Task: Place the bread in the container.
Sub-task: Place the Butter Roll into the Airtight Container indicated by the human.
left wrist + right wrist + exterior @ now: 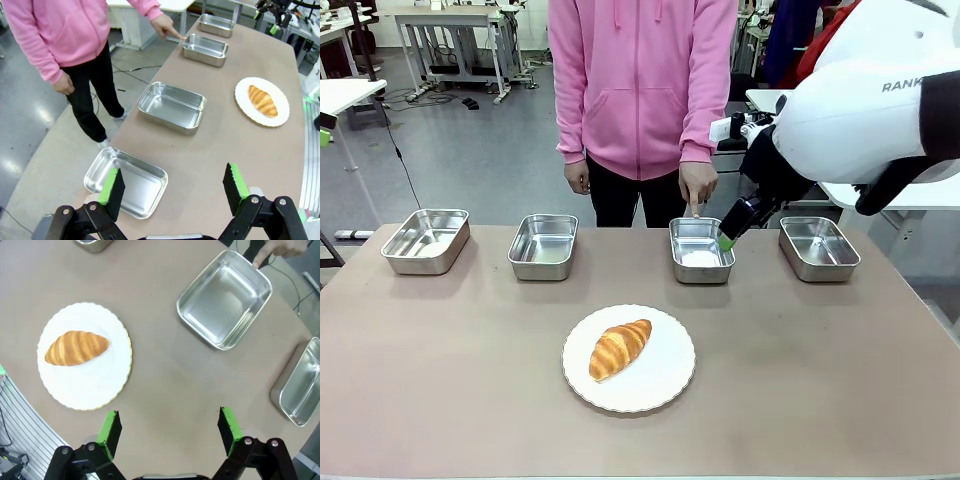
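The bread point(620, 348) is a golden-brown croissant lying on a round white plate point(670, 387) in the middle of the table. It also lies in the left wrist view point(262, 100) and the right wrist view point(76, 347). A person's finger point(695, 208) points at the far rim of the container point(701, 250), the third steel pan from the left, seen too as the container point(225, 299) and the container point(205, 49). My right gripper point(730, 237) hangs open above that pan's right edge; its jaws point(169, 430) hold nothing. My left gripper point(173, 190) is open and empty, high over the table's left end.
Three more steel pans stand in the back row: far left point(426, 240), second from left point(543, 245) and far right point(818, 247). A person in a pink hoodie point(640, 80) stands at the far edge. The big white right arm point(870, 100) fills the upper right.
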Available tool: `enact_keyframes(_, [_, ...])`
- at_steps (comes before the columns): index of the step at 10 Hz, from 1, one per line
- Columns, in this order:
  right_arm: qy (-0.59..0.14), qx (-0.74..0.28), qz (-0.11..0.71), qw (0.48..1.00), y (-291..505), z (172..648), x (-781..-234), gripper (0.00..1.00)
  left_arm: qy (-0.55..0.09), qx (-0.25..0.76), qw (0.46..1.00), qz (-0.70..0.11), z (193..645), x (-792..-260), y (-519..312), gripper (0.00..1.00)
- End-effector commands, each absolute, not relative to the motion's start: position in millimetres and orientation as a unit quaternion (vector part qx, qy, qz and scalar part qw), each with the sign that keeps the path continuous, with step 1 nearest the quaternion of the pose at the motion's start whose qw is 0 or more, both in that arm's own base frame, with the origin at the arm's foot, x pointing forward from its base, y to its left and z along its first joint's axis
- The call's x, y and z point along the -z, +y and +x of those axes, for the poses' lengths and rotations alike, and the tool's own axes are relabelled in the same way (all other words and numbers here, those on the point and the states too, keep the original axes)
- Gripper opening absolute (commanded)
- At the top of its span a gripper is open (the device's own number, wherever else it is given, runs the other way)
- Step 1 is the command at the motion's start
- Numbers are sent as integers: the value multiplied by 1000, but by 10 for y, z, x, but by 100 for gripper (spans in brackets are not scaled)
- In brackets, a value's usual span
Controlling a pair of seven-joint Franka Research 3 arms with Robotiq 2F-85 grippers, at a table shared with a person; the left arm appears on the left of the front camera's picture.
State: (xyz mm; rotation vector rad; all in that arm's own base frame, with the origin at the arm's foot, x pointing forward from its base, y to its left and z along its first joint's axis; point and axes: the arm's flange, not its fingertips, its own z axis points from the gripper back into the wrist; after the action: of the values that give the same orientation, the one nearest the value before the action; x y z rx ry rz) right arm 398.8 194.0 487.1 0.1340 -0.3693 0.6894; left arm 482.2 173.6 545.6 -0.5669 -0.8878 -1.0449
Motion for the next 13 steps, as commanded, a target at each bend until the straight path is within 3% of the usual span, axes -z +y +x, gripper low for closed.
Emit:
enact_keyframes(1, [-192,-347,55,916,1849,4063,-4939,100,-404,478,737,-257,4809,-5479,1732,100])
enact_keyframes(3, [-184,-335,62,922,1880,4024,-4903,100,-404,478,737,-257,4809,-5479,1732,100])
enact_keyframes(5, [-195,-200,104,954,2298,3824,-4818,100,-404,478,737,-257,4809,-5479,1732,100])
enact_keyframes(9, [-134,29,84,987,3323,3560,-4552,100,-404,478,737,-257,4809,-5479,1732,100])
enact_keyframes(12, [-65,42,51,996,3915,3461,-4110,100,-404,478,737,-257,4809,-5479,1732,100])
enact_keyframes(13, [-47,48,78,995,3946,3496,-4010,100,-404,478,737,-257,4809,-5479,1732,100])
